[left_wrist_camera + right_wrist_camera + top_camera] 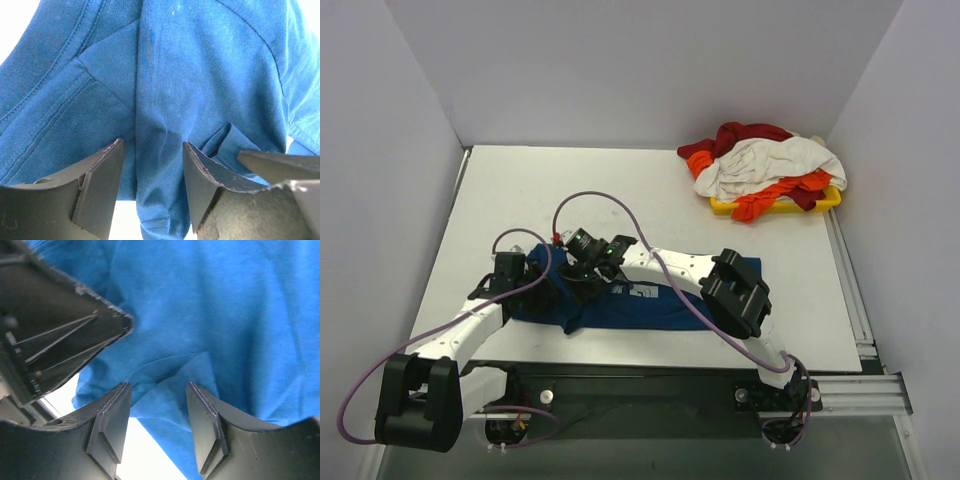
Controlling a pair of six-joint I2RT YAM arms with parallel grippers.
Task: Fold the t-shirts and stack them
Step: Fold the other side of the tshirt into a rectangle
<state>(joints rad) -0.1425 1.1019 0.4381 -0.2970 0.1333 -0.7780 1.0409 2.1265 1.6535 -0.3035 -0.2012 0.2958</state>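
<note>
A dark blue t-shirt (pixel 640 308) lies flat near the table's front edge, a pale print (pixel 642 291) partly showing. My left gripper (pixel 552 290) is open over its left end; a fold of blue cloth (pixel 155 165) lies between the jaws in the left wrist view. My right gripper (pixel 578 290) is open right beside it; the shirt's edge (pixel 165 390) lies between its fingers (pixel 112 420). The left gripper's body (pixel 55 335) shows in the right wrist view. Dark red, white and orange shirts (pixel 765 165) are piled at the back right.
The pile sits on a flat yellow tray (pixel 725 207) at the table's back right corner. White walls close the table at the back and both sides. Purple cables (pixel 610 200) loop over both arms.
</note>
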